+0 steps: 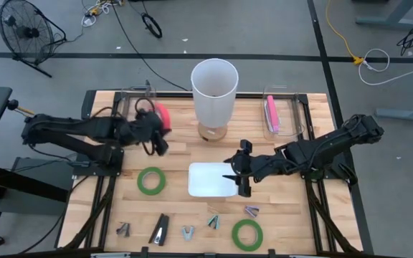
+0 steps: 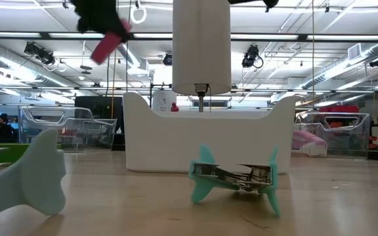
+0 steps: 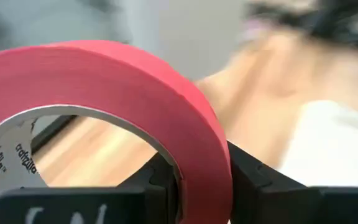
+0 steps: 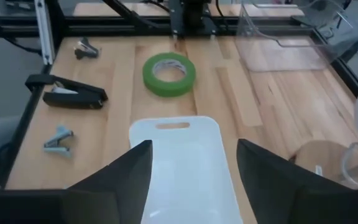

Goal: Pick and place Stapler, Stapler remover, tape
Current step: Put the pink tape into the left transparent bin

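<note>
A pink-red tape roll [image 3: 104, 81] hangs in the air over the table's far left part, and my left gripper [image 1: 158, 127] is shut on it. The roll [image 2: 110, 40] shows high up in the low view. My right gripper [image 4: 194, 171] stands open above the white tray [image 1: 210, 179] at the table's middle, touching nothing. A black stapler [image 1: 161, 229] and several small staple removers [image 1: 187, 233] lie flat along the near edge. Two green tape rolls [image 1: 150, 180] [image 1: 247, 233] lie flat on the wood. My left gripper holds the tape roll by its ring wall [image 3: 194, 168]. One finger [image 3: 157, 180] is inside the hole and the other [image 3: 260, 183] is on the outer face. The roll stands on edge in the hold, lifted clear of the table.
A tall white cylinder [image 1: 214, 89] stands at the far middle. A clear bin [image 1: 282, 111] at the far right holds a pink stapler [image 1: 271, 115]; another clear bin [image 1: 131, 100] stands at the far left. A teal staple remover [image 2: 235, 177] lies before the tray.
</note>
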